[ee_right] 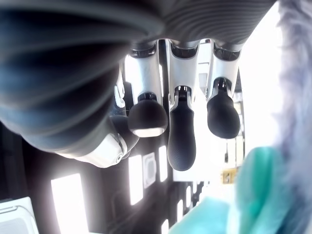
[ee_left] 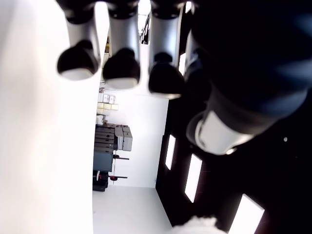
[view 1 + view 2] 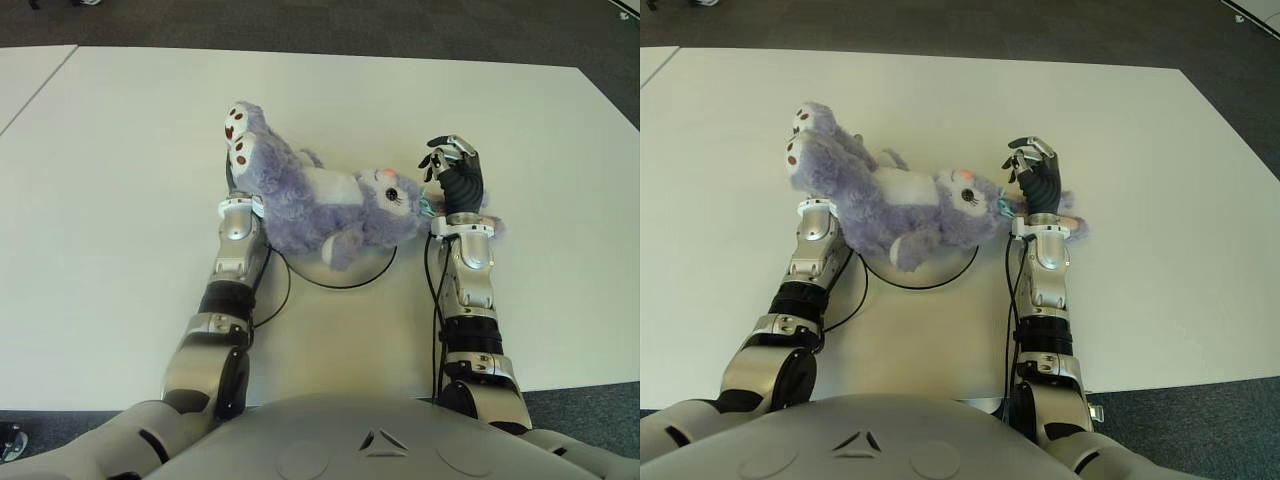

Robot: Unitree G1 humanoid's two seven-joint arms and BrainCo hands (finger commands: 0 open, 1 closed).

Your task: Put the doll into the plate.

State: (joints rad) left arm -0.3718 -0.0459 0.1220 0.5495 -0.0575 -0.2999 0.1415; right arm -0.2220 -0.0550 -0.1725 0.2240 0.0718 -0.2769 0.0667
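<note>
Purple plush doll (image 3: 320,200), judged light, soft and compressible, best gripped around its torso, lies across the plate (image 3: 350,277) between the hands: right hand (image 3: 452,172) relaxed and empty just beyond its head, left hand (image 2: 141,58) loosely curled, holding nothing.

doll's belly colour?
White, against lilac-purple fur on the rest of the doll. Clearest in the left eye view.
</note>
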